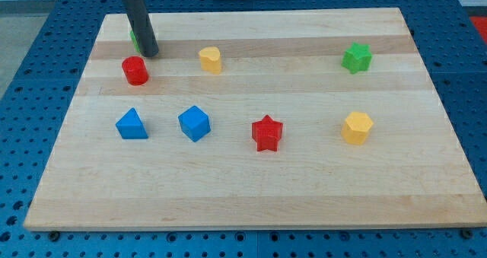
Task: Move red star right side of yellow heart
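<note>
The red star (pixel 267 132) lies on the wooden board (pixel 251 189), below the centre. The yellow heart (pixel 211 60) lies up and to the left of it, in the upper middle of the board. My tip (pixel 150 54) rests at the upper left, just above the red cylinder (pixel 135 71) and well left of the yellow heart. It is far from the red star. A green block (pixel 134 37) is mostly hidden behind the rod.
A blue triangular block (pixel 132 125) and a blue cube (pixel 194 123) sit at the lower left. A green star (pixel 356 58) is at the upper right. A yellow hexagonal block (pixel 357 128) is at the right.
</note>
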Motion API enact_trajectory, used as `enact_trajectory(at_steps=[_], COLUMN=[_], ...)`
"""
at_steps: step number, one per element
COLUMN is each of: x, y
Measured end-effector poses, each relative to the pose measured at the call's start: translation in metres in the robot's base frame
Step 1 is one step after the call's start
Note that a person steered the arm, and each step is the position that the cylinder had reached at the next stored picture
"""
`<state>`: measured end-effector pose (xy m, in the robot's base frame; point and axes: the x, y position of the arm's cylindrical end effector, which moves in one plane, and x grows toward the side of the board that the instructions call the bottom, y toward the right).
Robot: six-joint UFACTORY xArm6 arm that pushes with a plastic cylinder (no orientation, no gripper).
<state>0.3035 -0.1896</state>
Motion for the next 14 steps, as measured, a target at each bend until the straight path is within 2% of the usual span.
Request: enact_trajectory(at_steps=[1,2,4,5,6,7,8,9,10,11,12,14], x=[0.025,0.066,0.081,0.083,0.096,0.141,0.216,0.224,0.284,0.281,0.253,0.16], y=[0.018,0.063,0.12,0.168,0.24,0.264,0.263,0.26,0.224,0.222,0.221,0.195])
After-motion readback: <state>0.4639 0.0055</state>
